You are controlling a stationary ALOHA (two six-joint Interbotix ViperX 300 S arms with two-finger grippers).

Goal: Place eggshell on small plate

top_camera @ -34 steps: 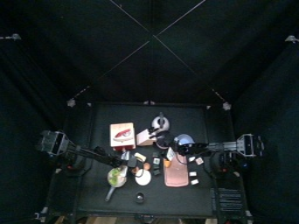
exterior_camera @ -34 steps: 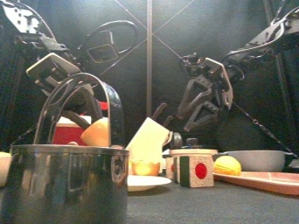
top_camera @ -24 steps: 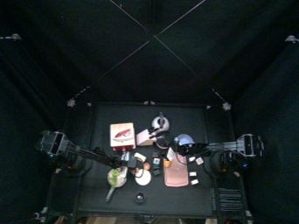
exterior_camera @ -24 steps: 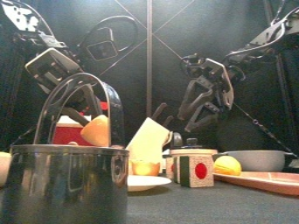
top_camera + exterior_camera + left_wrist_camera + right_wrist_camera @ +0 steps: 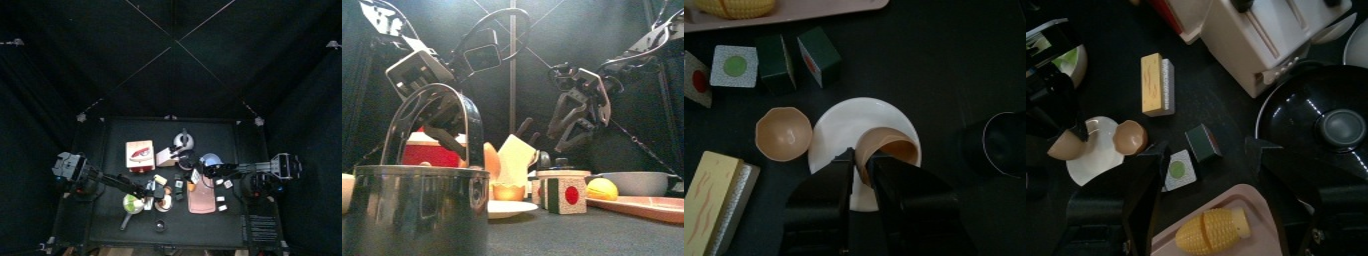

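My left gripper [image 5: 866, 162] is shut on the rim of a brown eggshell half [image 5: 893, 150] and holds it over the small white plate [image 5: 844, 128]. I cannot tell whether the shell touches the plate. A second eggshell half [image 5: 784, 133] lies on the table right beside the plate, open side up. In the front view the held shell [image 5: 489, 160] hangs above the plate [image 5: 513, 209]. The right wrist view shows the plate [image 5: 1093, 158] and the loose shell [image 5: 1130, 137]. My right gripper [image 5: 1224, 215] is open and empty, hovering higher over the table's right side.
A steel pot [image 5: 416, 205] stands close at the front left. Painted cubes [image 5: 794, 58], a butter stick [image 5: 1156, 83], a pink tray [image 5: 1280, 225] with corn [image 5: 1213, 232], a black lidded pan [image 5: 1327, 120] and a knife block crowd around the plate.
My left gripper has swung to the right and down with the eggshell, from beside the pot handle to over the small plate. The right arm has not moved.
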